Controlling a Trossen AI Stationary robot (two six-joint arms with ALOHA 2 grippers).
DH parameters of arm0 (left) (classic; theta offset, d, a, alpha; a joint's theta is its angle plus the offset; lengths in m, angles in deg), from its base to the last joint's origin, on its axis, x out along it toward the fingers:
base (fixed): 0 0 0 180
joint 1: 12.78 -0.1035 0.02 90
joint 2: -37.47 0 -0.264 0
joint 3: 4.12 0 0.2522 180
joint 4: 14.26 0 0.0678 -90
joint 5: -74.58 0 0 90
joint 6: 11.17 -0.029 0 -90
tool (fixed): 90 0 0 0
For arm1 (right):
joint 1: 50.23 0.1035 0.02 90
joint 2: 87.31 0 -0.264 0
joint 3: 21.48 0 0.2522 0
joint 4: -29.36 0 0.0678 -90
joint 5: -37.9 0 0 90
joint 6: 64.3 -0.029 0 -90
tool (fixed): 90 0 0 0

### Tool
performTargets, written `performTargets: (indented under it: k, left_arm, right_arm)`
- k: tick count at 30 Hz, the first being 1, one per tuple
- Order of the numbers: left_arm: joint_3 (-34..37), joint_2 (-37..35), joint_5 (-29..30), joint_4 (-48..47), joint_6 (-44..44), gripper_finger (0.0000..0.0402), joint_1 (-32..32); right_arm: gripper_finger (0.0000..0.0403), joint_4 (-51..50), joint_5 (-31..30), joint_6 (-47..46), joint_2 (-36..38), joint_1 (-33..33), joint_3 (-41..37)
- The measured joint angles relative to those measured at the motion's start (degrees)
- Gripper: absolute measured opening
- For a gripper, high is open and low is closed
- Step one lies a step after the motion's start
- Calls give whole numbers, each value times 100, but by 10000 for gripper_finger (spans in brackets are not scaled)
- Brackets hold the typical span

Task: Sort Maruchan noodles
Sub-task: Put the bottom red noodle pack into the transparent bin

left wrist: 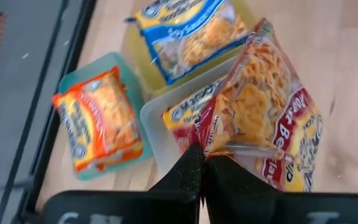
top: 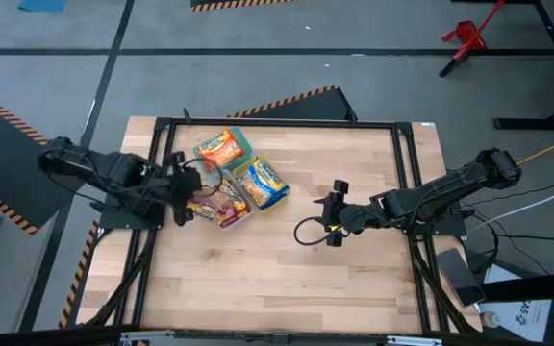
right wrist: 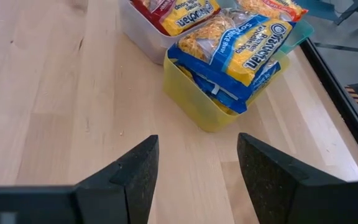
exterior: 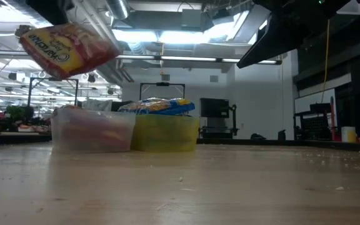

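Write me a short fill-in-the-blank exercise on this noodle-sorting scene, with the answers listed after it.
1. The left gripper is shut on a ____ noodle packet, lifted off the table.
2. The blue packets lie in the ____ container.
3. The orange packet lies in the ____ container.
4. The right gripper hangs ____ over bare table.

Missing words: red; yellow; green; open

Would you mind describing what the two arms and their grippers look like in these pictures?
Both arms are dark, nearly black, built of jointed tubular segments. A black cable loops in the air beside the right gripper, and cables trail from the left arm's base. Each gripper has two flat, matte black fingers; the right gripper's are apart, while the left gripper's are shut on a packet. No markings can be read.
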Motion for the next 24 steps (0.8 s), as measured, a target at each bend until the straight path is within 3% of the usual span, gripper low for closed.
performTargets:
  k: [14,24]
  left_arm:
    - [0,17,-2191,856,-3102,0,-2268]
    - [-2,602,-3353,1016,-4407,0,-3352]
  right_arm:
    - [207,-3,-150,4,0,0,0]
    - [207,-10,-150,-2,-2,0,0]
